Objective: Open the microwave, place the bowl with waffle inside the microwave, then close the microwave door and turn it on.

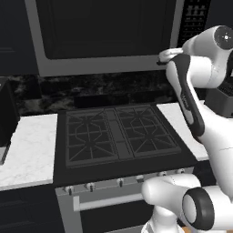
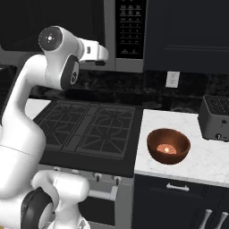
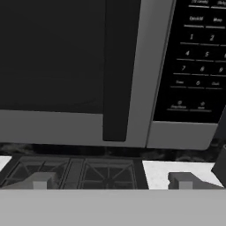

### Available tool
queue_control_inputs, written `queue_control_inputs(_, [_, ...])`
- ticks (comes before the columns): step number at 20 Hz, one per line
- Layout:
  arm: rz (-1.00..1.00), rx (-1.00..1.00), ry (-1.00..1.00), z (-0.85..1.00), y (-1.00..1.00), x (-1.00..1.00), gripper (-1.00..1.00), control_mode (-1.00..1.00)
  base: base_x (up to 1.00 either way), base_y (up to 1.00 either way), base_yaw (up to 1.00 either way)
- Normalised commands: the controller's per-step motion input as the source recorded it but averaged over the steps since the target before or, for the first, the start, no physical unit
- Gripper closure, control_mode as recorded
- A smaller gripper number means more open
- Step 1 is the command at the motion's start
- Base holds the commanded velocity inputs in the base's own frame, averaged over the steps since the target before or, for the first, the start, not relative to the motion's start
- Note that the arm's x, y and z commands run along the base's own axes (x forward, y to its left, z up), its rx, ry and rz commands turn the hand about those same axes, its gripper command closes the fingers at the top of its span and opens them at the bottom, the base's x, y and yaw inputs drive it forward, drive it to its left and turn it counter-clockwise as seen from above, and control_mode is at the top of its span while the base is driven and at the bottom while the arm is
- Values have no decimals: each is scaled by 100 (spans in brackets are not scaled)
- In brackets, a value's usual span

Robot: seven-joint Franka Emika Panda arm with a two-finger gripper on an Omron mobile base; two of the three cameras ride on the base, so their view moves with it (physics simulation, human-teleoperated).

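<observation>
The microwave [image 1: 104, 68] hangs above the stove, and its dark glass microwave door [image 3: 53, 53] is shut. A dark vertical handle [image 3: 117, 70] runs along the door's right edge, beside the black button panel [image 3: 194, 57]. My gripper [image 3: 110, 181] is open and holds nothing; it hovers just in front of the handle's lower end. From the sides, the gripper [image 1: 162, 59] [image 2: 99, 62] sits at the microwave's lower right part. The copper-brown bowl [image 2: 169, 145] with the waffle [image 2: 165, 149] stands on the white counter to the right of the stove.
A black gas stove [image 1: 118, 134] lies below the microwave, with the oven's grey bar handle [image 1: 109, 201] at its front. A toaster [image 2: 217, 117] stands behind the bowl to the right. White counter [image 1: 27, 150] flanks the stove on the left too.
</observation>
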Motion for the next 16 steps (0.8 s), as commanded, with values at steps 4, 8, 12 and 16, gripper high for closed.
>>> queue_control_inputs(4, [0,0,0,0,-1,40,-100,-100,0,0,0])
queue_control_inputs(8, [0,0,0,0,-9,41,-100,-100,0,0,0])
queue_control_inputs(12, [0,0,-4,0,-9,34,-100,-100,0,0,0])
queue_control_inputs(16, [0,0,-25,0,0,28,-100,-100,0,0,0])
